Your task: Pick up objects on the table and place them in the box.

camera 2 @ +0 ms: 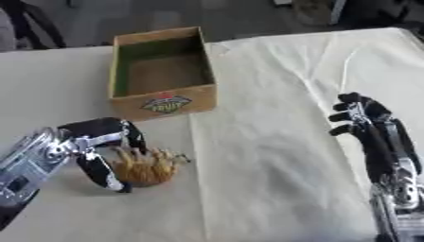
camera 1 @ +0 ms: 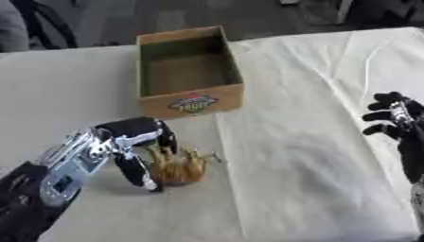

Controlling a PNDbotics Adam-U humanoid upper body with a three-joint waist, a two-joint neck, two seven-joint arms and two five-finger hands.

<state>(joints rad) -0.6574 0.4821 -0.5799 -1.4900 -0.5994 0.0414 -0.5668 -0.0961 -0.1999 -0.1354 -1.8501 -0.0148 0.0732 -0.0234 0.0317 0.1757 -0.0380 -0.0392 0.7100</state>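
My left hand [camera 1: 132, 142] arches over a small orange-brown object [camera 1: 177, 166] on the pale table [camera 1: 306, 156], fingers curled down on its far side and thumb planted at its near left edge, closing round it though I judge it not yet lifted. The open cardboard box [camera 1: 189, 66] stands just beyond, straight ahead of that hand. My right hand [camera 2: 368, 125] idles at the right edge, fingers relaxed, well apart.
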